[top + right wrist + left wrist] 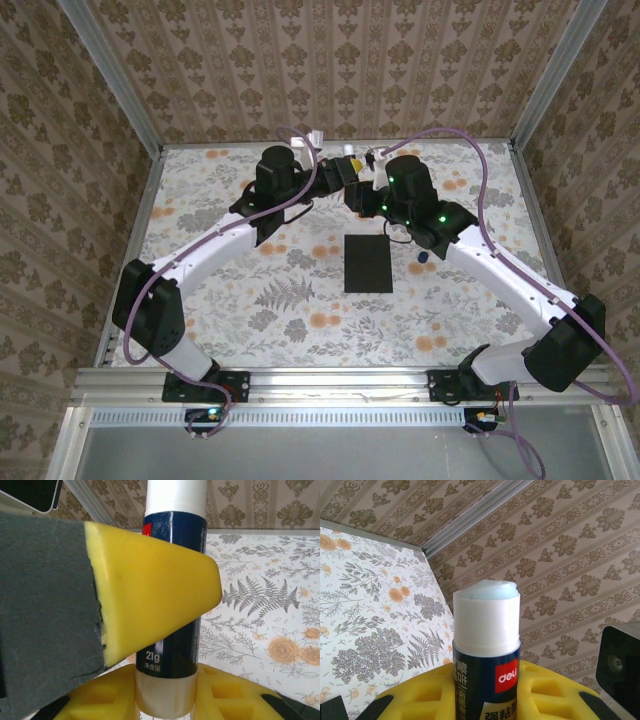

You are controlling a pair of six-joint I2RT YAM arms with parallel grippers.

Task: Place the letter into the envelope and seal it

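White arms (pixel 200 250), black joints (pixel 155 315), purple cables (pixel 484 190), yellow fingers (pixel 420 700).

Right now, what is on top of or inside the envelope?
Nothing lies on the envelope; its black face is bare. Its inside is covered, so any letter there cannot be seen.

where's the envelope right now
The envelope lies flat in the middle of the table, closer to the right arm, a small blue object just right of it.
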